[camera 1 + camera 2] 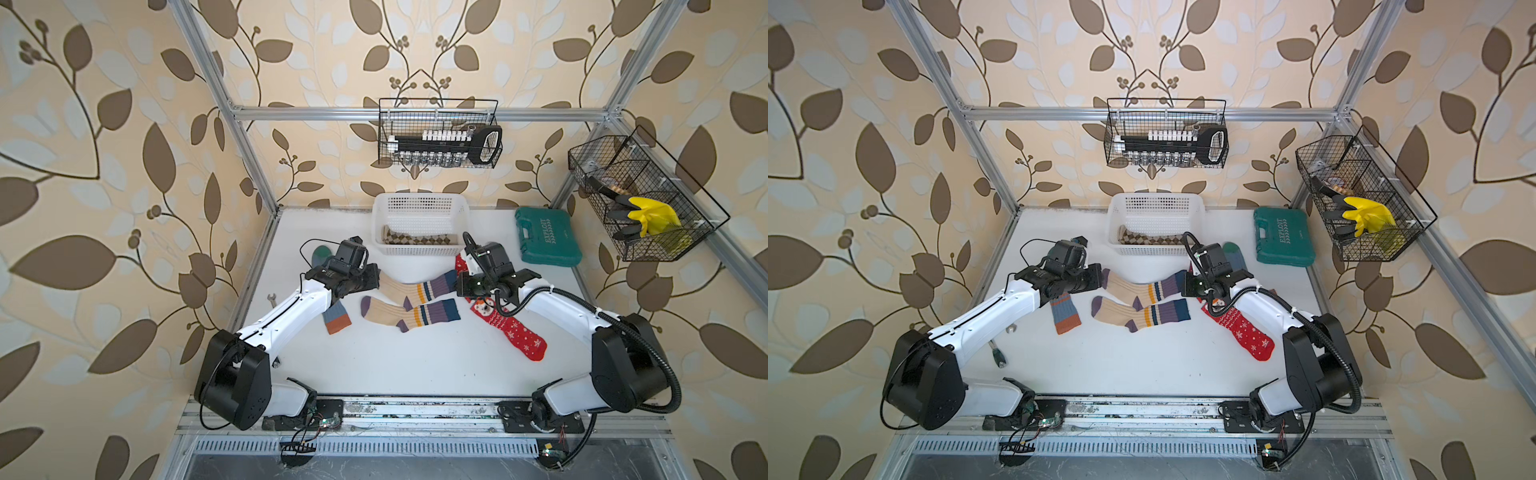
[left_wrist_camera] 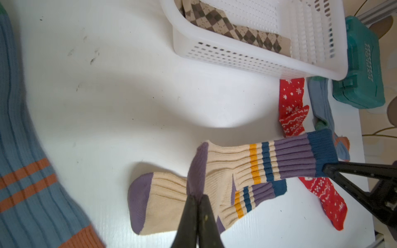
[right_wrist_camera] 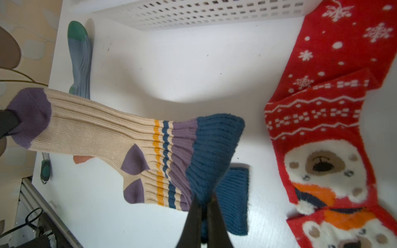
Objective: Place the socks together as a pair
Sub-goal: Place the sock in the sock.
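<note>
One cream sock (image 1: 415, 286) with purple, navy and yellow stripes hangs stretched between my two grippers, just above the table. My left gripper (image 2: 198, 198) is shut on its purple toe (image 2: 197, 169). My right gripper (image 3: 206, 199) is shut on its navy cuff (image 3: 210, 154). Its matching sock (image 1: 399, 313) lies flat on the table, directly in front of the held one and partly under it. Red snowflake socks (image 1: 519, 336) lie under my right arm. A blue-grey sock (image 1: 334, 318) lies under my left arm, another (image 1: 1235, 257) behind my right wrist. Brown argyle socks (image 1: 415, 240) sit in the white basket (image 1: 415, 216).
A teal tool case (image 1: 548, 241) stands right of the basket. A wrench (image 1: 272, 298) and a screwdriver (image 1: 997, 353) lie near the table's left edge. Two wire baskets hang on the frame, one holding a yellow glove (image 1: 652, 216).
</note>
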